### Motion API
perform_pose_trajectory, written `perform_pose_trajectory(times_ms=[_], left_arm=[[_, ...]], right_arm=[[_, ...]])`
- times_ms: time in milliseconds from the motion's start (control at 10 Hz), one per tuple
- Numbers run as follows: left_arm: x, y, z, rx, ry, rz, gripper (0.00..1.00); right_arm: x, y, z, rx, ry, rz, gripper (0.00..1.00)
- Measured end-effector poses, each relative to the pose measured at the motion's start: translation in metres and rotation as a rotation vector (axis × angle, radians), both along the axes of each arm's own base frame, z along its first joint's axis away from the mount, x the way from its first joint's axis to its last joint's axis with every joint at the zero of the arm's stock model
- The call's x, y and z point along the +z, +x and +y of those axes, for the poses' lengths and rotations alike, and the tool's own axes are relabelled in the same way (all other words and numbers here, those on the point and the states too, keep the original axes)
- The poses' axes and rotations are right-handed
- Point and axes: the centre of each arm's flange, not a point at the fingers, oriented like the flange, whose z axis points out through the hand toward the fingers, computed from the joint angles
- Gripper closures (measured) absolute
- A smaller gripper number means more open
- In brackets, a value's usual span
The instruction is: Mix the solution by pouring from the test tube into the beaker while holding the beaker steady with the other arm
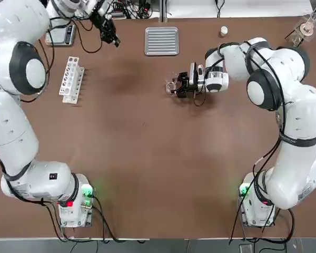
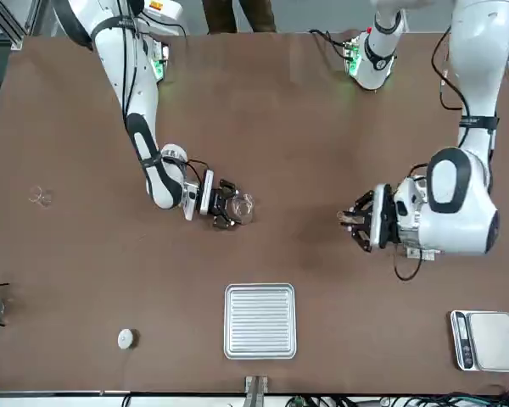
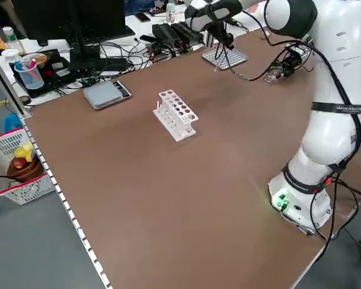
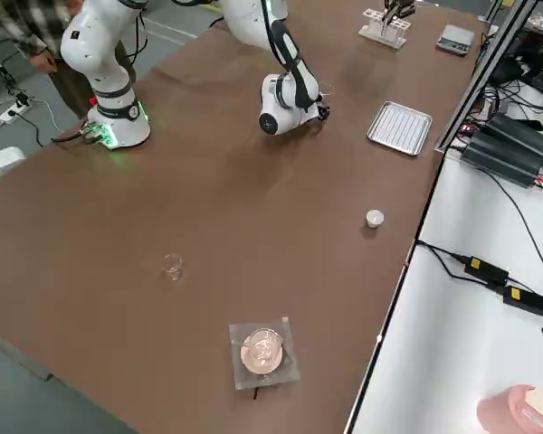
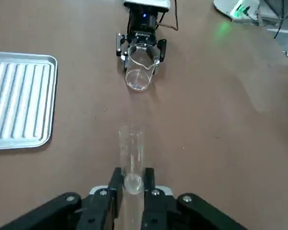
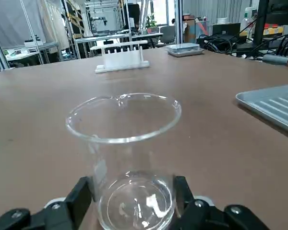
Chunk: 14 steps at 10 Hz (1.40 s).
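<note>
The beaker (image 6: pixel 125 139) is a small clear glass cup standing upright on the brown table just right of its middle (image 1: pixel 171 86). My right gripper (image 6: pixel 132 191) is shut on the beaker, one black finger on each side of its lower wall, reaching in low from the right (image 1: pixel 183 84). A clear test tube (image 5: pixel 131 153) sticks out from my left gripper (image 5: pixel 132 184), which is shut on its lower part. That left gripper (image 1: pixel 109 32) hovers above the far left of the table. In the left wrist view the tube's open end points toward the beaker (image 5: pixel 137 67), well short of it.
A white test tube rack (image 1: pixel 71 79) stands at the left. A ribbed metal tray (image 1: pixel 161 40) lies at the far middle, a scale (image 1: pixel 60 35) at the far left. A white cap (image 1: pixel 224 31), a flask on a stand (image 1: pixel 308 26) and a tiny glass piece (image 2: pixel 40 197) sit at the right.
</note>
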Motion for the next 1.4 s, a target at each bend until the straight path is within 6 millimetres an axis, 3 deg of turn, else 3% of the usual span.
perform_pose_trajectory(times_ms=[300,600,800,1400], left_arm=[[0.002,-0.018,-0.086,0.006,0.103,-0.041,0.79],[0.003,-0.044,-0.151,0.004,0.274,-0.096,0.79],[0.005,-0.060,-0.180,0.009,0.306,-0.093,0.79],[0.003,-0.084,-0.230,0.062,0.293,-0.088,0.79]], right_arm=[[0.000,0.000,0.000,-0.001,0.000,0.003,0.24],[0.000,0.000,0.000,-0.003,0.001,0.005,0.24],[0.000,0.000,-0.001,-0.003,0.001,0.007,0.24],[0.001,0.001,-0.001,-0.007,0.002,0.014,0.25]])
